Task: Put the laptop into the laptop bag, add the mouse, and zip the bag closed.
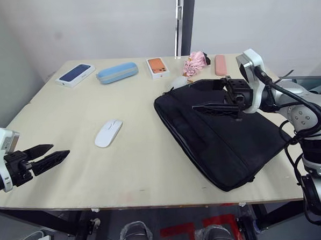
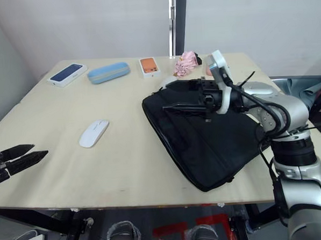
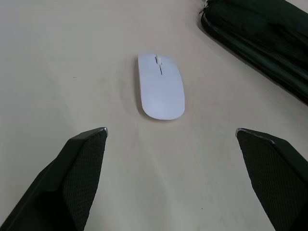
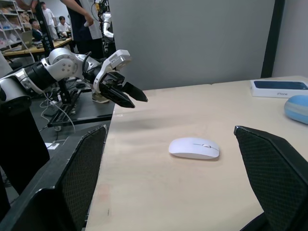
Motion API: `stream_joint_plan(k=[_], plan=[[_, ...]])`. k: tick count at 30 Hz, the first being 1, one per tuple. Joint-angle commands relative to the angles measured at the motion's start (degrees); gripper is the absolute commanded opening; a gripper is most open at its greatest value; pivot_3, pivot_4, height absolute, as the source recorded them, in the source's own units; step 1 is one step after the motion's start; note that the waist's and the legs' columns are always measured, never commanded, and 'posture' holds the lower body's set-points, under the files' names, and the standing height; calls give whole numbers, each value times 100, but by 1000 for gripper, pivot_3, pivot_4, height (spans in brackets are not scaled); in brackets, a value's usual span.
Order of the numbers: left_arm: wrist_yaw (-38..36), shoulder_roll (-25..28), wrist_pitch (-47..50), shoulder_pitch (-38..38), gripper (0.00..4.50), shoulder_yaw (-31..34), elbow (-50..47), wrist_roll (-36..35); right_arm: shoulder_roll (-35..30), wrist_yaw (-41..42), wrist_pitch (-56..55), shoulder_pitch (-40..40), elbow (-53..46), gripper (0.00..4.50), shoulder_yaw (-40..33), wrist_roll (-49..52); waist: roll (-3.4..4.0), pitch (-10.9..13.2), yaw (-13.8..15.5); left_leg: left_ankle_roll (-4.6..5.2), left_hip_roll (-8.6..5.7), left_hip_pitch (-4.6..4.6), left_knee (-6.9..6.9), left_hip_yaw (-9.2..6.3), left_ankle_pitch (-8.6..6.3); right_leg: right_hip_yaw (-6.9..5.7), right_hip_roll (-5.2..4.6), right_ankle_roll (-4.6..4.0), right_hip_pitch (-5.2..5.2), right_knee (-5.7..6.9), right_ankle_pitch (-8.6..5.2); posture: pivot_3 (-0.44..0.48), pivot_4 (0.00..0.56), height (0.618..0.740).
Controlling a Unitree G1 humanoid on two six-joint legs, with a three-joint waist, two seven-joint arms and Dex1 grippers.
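Observation:
The black laptop bag (image 1: 221, 141) lies flat on the right half of the table, turned at an angle. The laptop is hidden from view. The white mouse (image 1: 108, 133) rests on bare wood to the left of the bag, and shows in the left wrist view as the mouse (image 3: 160, 86). My left gripper (image 1: 61, 149) hovers open at the table's left front edge, pointing at the mouse from some way off. My right gripper (image 1: 191, 96) stands open well above the bag, holding nothing.
Along the far edge lie a white phone box with a blue picture (image 1: 74, 74), a blue case (image 1: 117, 72), an orange phone box (image 1: 158, 67), a pink bundle (image 1: 195, 63) and a pink case (image 1: 220, 64). A white lump (image 1: 179, 82) sits behind the bag. People stand far off to the left of the table (image 4: 72, 14).

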Motion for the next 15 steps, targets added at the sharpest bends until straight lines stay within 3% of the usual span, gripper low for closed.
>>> stream_joint_plan(k=[1,15], plan=[[263,-88,-220,-255,4500,-286,-273,41,21,-126,-232,-35,-153,4452,-89,-54,0,0,-1,0,-1,0,1,0,0,0,0,0,1,0,0,0,150,740],[1445,-1001,-1707,-1825,4500,-2294,538,1432,-89,-378,-597,407,-492,4452,-17,-349,-2,-2,-8,0,-1,-2,4,0,2,1,0,2,1,2,2,0,150,740]])
